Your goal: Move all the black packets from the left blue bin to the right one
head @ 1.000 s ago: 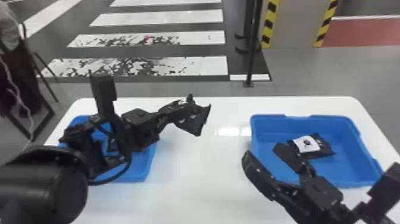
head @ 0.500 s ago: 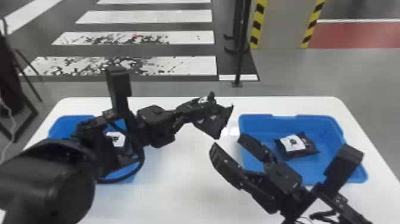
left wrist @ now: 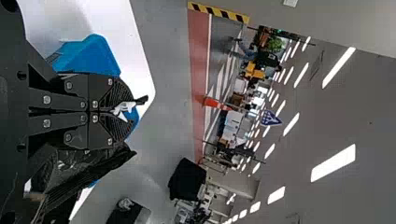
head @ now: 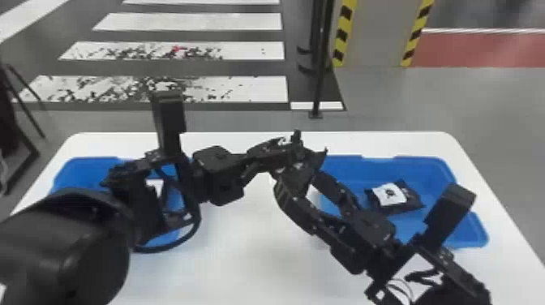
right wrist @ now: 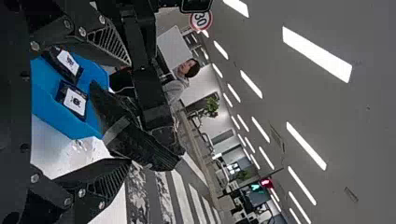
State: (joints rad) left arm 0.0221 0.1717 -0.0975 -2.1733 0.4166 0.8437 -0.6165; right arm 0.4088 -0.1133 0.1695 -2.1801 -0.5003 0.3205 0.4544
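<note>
In the head view my left gripper (head: 310,156) is at mid-table beside the right bin, holding a black packet (head: 298,176) below its fingers. The left wrist view has the left gripper (left wrist: 131,111) closed on that packet (left wrist: 79,179). My right gripper (head: 301,187) is open, with one finger on either side of the packet. Seen from the right wrist, the packet (right wrist: 135,140) lies between the spread fingers of the right gripper (right wrist: 130,112); contact cannot be told. Another black packet (head: 395,196) lies in the right blue bin (head: 438,164).
The left blue bin (head: 83,166), partly behind the left arm, holds packets with white labels, including one packet (right wrist: 74,100) beside another (right wrist: 63,64) in the right wrist view. Both bins stand on a white table (head: 239,259).
The right gripper has moved left and away from the robot, up around the held packet. Between the frames the left gripper shifted rightward in the head view, whose whole scene slid left.
</note>
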